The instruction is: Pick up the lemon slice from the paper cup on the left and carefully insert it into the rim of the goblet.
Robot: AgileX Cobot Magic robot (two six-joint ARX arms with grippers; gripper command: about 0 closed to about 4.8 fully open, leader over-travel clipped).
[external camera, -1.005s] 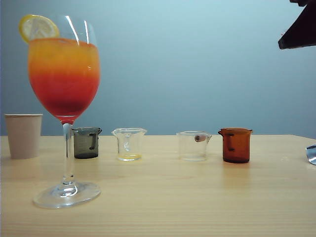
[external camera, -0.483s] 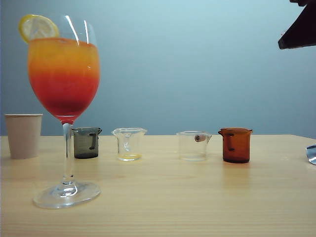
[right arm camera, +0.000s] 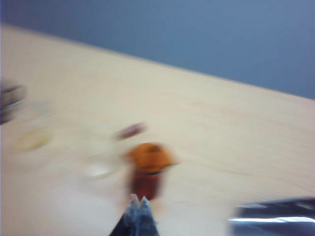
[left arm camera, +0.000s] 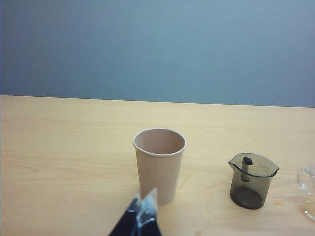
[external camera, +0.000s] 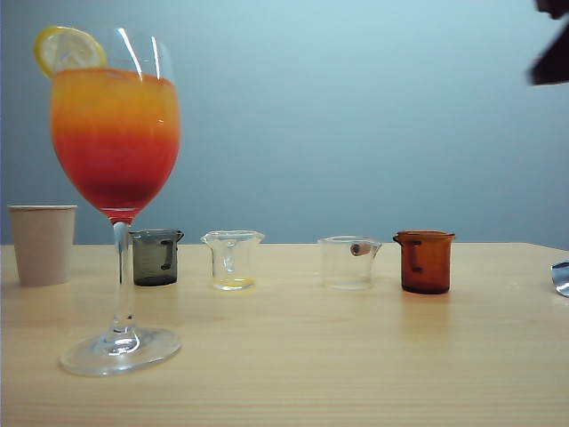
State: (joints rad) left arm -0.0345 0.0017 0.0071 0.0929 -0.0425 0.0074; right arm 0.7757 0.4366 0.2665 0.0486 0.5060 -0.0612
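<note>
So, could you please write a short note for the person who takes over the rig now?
Left gripper: shut, empty, raised in front of the paper cup.
Right gripper: looks shut and empty in a blurred view, raised in front of the amber beaker; its arm is at the upper right edge of the exterior view.
Lemon slice: on the rim of the goblet, which stands at the front left of the table.
Done: the slice appears inserted; the cup looks empty.
Left: nothing obvious; check that the slice sits firmly.
</note>
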